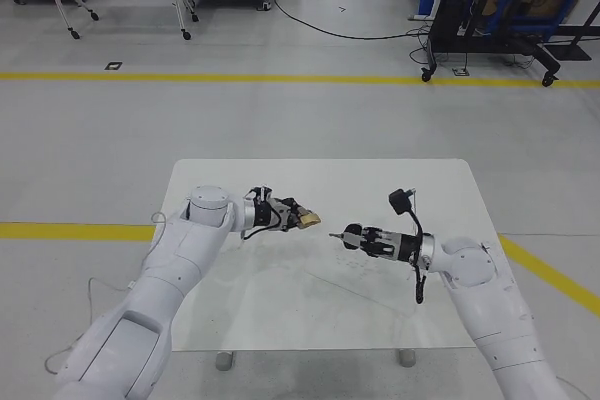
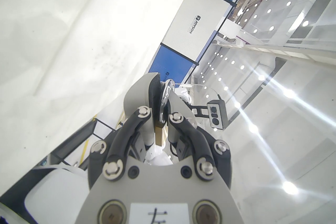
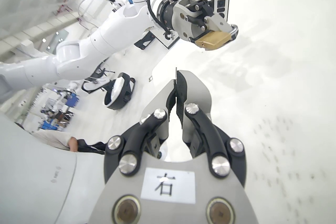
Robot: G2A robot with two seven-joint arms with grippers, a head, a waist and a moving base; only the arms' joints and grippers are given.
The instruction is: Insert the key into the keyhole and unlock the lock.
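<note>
Lock [image 1: 308, 217] and key [image 1: 334, 236] are both held in the air above the worktop [image 1: 280, 320], near each other but with a clear gap between them. The left fingers [image 2: 139, 96] are clamped on the brass lock body, and its steel shackle [image 2: 168, 89] sticks out past the fingertips. In the right wrist view a brass face of the lock is turned roughly toward the key, but I cannot make out the keyhole itself. The right fingers [image 3: 197, 89] are pinched almost flat on the key, and a thin sliver of blade pokes beyond the pads, aimed toward the lock.

Insertion looks not yet begun; the 2 parts have to be lined up and brought together.

Several things could go wrong from here:
- With so little blade exposed and a small slot to hit, a slight offset would land the tip on the brass beside the keyhole.
- A push against that face could pivot the key between the pads or slide it back into them.
- If the blade is rolled the wrong way about its own axis, it will not enter.
- The smooth lock body could twist in the left fingers when the key is turned.
- Either part, if it slips free, drops to the worktop.
</note>
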